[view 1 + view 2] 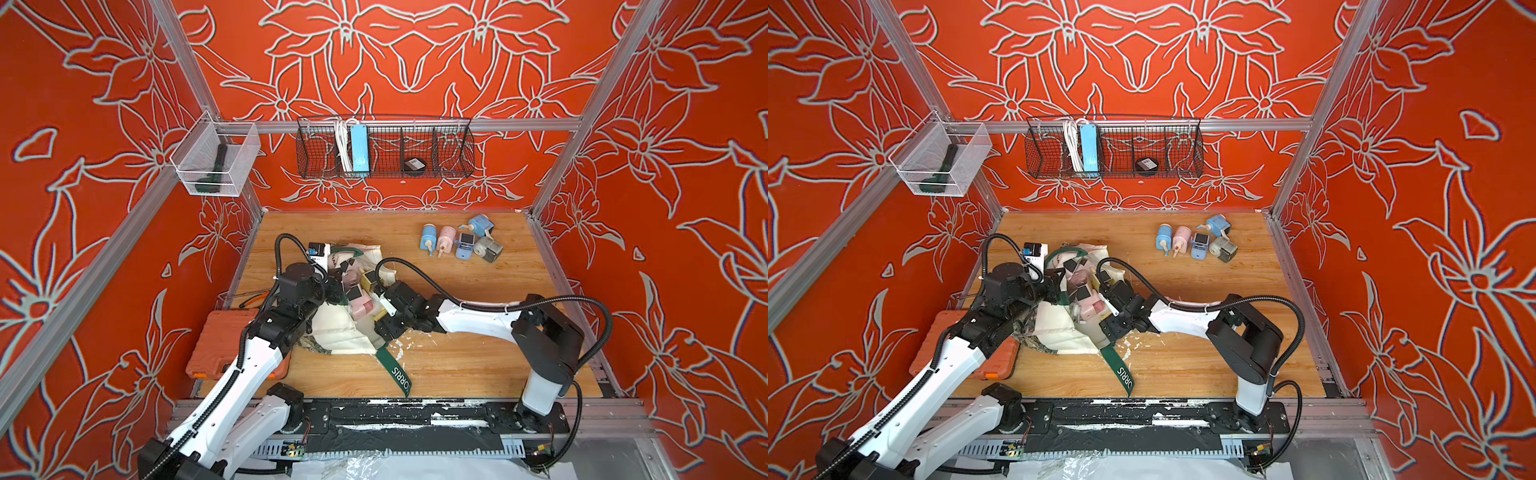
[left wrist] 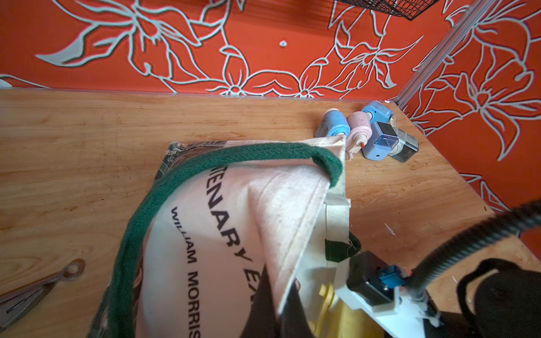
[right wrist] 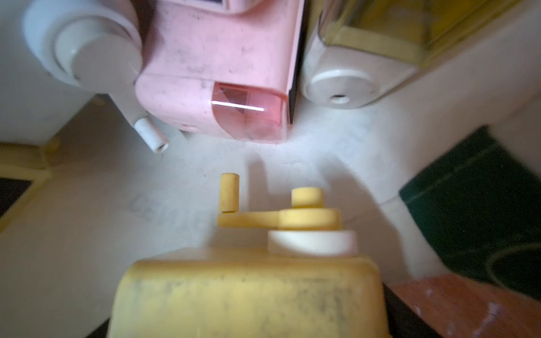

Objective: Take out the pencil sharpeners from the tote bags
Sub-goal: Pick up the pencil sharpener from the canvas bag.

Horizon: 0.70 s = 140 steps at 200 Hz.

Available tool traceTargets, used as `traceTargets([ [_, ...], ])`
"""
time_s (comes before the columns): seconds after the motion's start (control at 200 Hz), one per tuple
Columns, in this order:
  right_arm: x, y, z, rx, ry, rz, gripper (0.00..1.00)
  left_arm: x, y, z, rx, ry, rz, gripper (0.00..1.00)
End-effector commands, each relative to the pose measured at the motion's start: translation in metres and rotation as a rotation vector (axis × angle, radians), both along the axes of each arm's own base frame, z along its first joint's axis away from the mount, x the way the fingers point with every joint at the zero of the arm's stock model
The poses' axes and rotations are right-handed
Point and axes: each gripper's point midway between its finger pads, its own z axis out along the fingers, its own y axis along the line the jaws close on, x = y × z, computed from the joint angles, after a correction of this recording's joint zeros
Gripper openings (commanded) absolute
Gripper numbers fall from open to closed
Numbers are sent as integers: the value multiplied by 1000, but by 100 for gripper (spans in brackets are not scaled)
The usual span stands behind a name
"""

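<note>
Left gripper (image 1: pixel 334 293): clenched on tote bag (image 1: pixel 345 334) rim | right gripper (image 1: pixel 380 311): positioned at yellow pencil sharpener (image 3: pixel 246 292), grip cannot be told | five pencil sharpeners (image 1: pixel 461 241) are laid far-right on table (image 1: pixel 457 353).

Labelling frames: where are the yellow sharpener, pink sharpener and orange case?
yellow sharpener (image 3: pixel 248 298), right wrist view, body top.
pink sharpener (image 3: pixel 216 61), right wrist view, side panel.
orange case (image 1: pixel 216 340), a top view, lid.

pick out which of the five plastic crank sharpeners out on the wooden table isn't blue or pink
The grey boxy plastic sharpener at the group's right end; the rest are three pastel blue sharpeners and one pink sharpener.
</note>
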Motion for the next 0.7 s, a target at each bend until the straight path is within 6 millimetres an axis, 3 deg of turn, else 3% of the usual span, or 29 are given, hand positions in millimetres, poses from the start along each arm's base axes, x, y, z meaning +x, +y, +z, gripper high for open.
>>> traceTargets([
  [0.0,2,-9,32,42,-44,-4,75,-6,-2,-17,4,60,-10,0],
  [0.185,16,-49,89,100,-159,-71,73,-5,-3,-16,-1,58,-16,0],
  [0.35,54,-118,126,148,-242,-296,73,-6,-3,-15,-2,56,-17,0],
  [0.546,113,-208,144,173,-246,-671,73,-7,-3,-15,-4,54,-17,0],
  [0.696,156,-293,141,161,-234,-967,72,-7,-3,-14,-4,51,-15,0],
])
